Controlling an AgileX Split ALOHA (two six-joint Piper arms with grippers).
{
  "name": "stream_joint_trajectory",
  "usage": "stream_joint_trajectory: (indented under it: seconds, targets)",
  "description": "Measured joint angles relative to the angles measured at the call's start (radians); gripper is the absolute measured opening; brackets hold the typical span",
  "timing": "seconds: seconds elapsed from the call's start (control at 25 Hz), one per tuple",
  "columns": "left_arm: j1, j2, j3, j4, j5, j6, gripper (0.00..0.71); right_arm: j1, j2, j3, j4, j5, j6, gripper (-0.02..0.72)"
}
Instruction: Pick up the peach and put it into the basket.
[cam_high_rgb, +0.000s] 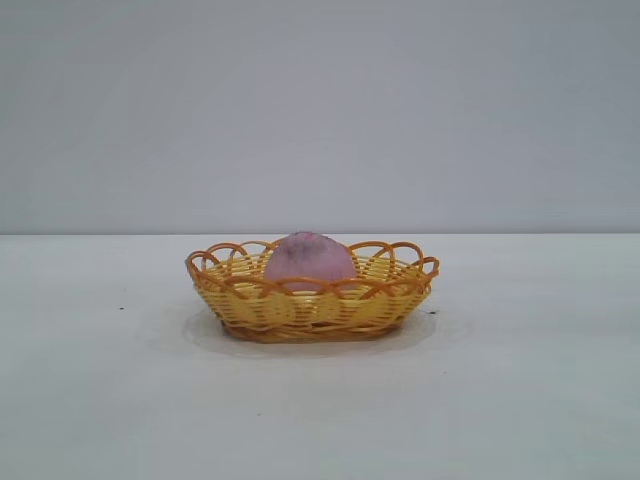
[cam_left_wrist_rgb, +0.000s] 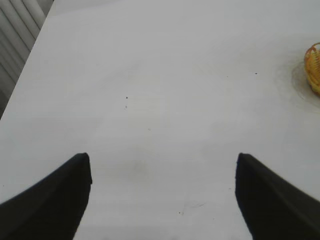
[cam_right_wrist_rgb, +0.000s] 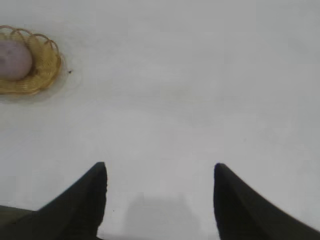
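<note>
White table runs to a grey wall. Peach sits inside basket at centre. Left gripper and right gripper hang apart-fingered, empty, well clear of basket; the right is plainly nearer.

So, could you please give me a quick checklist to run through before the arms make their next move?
1. The peach sits inside the basket: ok.
2. Basket upright and flat on the table: ok.
3. Right gripper open, nothing between its fingers, away from the basket: ok.
4. Left gripper open, empty, over bare table with only the basket's edge in its view: ok.
5. Peach settled steadily, not leaning on the rim: cannot tell.
</note>
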Motion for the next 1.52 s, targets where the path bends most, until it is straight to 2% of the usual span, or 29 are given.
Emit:
stream_joint_trajectory:
  seconds: [0.2, 0.52, 0.68, 1.52]
  targets:
    - [0.000, 0.000, 0.000, 0.000, 0.000, 0.000, 0.555, 0.000, -0.211, 0.139, 0.000, -0.004, 0.001, 0.425]
    - [0.000, 0.000, 0.000, 0.000, 0.000, 0.000, 0.555, 0.000, -0.487, 0.322, -0.004, -0.023, 0.040, 0.425]
    - [0.000, 0.000, 0.000, 0.000, 0.000, 0.000, 0.555, 0.000, -0.576, 0.344, -0.012, -0.043, 0.047, 0.425]
    - [0.000, 0.000, 0.000, 0.000, 0.000, 0.000, 0.555, 0.000, -0.585, 0.344, -0.014, -0.048, 0.053, 0.425]
